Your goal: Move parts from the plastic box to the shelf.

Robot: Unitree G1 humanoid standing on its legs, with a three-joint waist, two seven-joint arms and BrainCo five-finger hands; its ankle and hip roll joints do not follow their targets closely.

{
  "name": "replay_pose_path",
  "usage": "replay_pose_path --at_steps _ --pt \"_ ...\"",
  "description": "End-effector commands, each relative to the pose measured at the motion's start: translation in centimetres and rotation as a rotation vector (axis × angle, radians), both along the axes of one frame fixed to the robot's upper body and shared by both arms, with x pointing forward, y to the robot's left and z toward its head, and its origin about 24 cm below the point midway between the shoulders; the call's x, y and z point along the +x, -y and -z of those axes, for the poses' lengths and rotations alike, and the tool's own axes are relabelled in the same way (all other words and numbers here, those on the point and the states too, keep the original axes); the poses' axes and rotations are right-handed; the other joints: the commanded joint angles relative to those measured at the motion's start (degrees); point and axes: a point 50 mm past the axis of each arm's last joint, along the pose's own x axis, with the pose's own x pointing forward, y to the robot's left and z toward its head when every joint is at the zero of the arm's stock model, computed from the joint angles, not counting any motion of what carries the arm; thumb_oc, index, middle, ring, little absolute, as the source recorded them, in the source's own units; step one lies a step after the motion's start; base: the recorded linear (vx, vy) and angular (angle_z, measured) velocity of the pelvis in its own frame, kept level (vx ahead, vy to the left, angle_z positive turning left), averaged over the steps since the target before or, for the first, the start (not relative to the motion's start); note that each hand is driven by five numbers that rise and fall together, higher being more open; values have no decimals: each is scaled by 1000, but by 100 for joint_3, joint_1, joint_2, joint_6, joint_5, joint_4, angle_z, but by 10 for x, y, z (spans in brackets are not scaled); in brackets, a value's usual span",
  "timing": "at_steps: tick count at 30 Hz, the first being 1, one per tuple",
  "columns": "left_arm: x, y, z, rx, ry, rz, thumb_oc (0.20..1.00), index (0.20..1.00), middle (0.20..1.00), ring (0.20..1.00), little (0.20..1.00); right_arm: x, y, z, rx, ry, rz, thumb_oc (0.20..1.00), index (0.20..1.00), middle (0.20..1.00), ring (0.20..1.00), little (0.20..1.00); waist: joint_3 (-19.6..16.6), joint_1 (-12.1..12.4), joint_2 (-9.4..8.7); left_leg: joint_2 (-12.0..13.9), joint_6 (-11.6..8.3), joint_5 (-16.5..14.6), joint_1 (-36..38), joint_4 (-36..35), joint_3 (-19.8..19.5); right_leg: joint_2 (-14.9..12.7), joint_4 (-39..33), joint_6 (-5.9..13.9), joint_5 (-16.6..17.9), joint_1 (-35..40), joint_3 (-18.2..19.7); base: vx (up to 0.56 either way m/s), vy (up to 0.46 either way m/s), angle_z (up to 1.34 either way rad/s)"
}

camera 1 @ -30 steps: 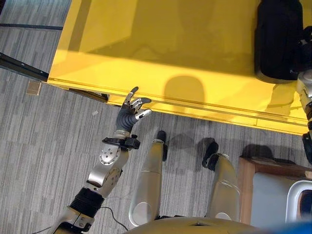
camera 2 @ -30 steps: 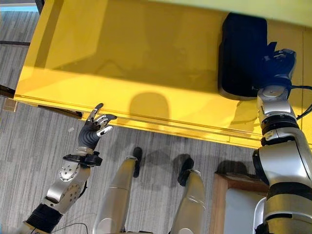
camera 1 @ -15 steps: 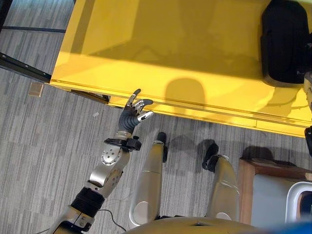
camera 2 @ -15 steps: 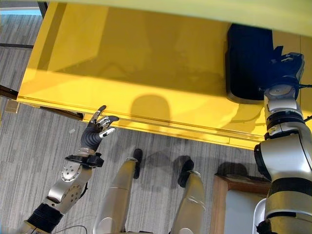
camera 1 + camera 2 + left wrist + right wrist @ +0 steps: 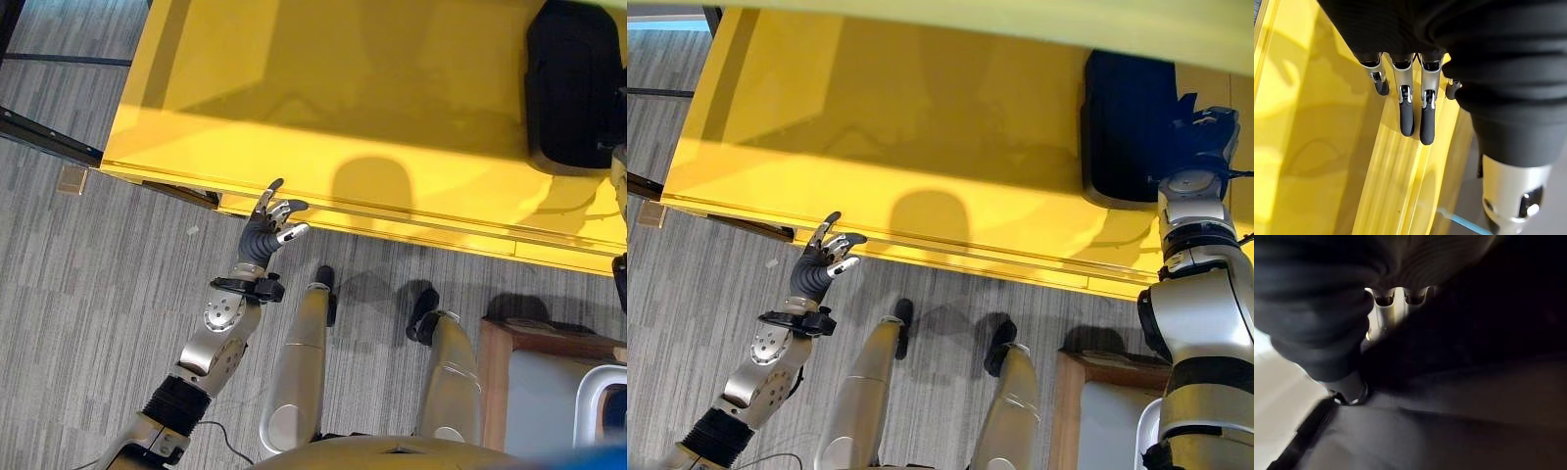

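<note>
Lower left of the right eye view: my left hand (image 5: 820, 259) is raised just at the front edge of the yellow shelf (image 5: 921, 147), palm facing inward, fingers spread loosely and relaxed, holding nothing. My left wrist view confirms this: the fingers (image 5: 1406, 112) hang straight beside one another over the ridged yellow lip of the shelf, with nothing between them and the thumb. The grey striped carpet floor (image 5: 88, 284) fills the lower left and centre of both eye views. The shelf surface runs across the upper half of the frame, broad and flat. Upper right of the frame: the black part (image 5: 1122, 122), a dark blocky item with rounded corners, lies flat on the shelf near its right end. My right hand (image 5: 1205, 127) is at the part's right side, in contact with it or very close; the dark cover hides the fingers there. In my right wrist view the fingers (image 5: 1385, 313) show only at their roots against a dark mass, so I cannot tell whether this hand grips the part or is slack. Lower right corner of the left eye view: a wooden-framed surface (image 5: 498, 352) carrying a grey plastic box (image 5: 593, 401), partly cut off.
</note>
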Motion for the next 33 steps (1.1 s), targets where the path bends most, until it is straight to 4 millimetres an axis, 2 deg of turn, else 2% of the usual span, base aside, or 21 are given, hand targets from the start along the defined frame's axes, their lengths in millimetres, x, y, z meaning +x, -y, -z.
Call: replay_pose_path --at_steps 1,18,24,33 --pt "-7 7 16 -7 -72 48 1000 1000 1000 1000 1000 -8 8 -41 -1 150 15 1000 1000 1000 1000 1000 -16 -8 152 153 -207 226 -165 -245 -26 305 421 -115 -394 120 -98 0 0 0" --pt "-8 0 20 -24 -89 15 1000 1000 1000 1000 1000 -4 -13 -64 -73 276 -73 1000 1000 1000 1000 1000 8 -134 77 190 -216 225 -168 -222 1 337 453 -136 -379 73 -57 0 0 0" --pt "-8 -2 20 -41 -89 -6 1000 1000 1000 1000 1000 -13 -27 -92 -77 488 -128 1000 1000 1000 1000 1000 1 -233 62 212 -222 213 -197 -197 -10 362 450 -151 -387 56 -28 1 -2 -1" --pt "-8 -5 20 -52 -91 -33 1000 1000 1000 1000 1000 -35 -30 -106 -139 652 -118 1000 1000 1000 1000 1000 -44 -307 61 226 -220 198 -186 -196 -17 363 480 -153 -421 59 -31 -7 0 0"
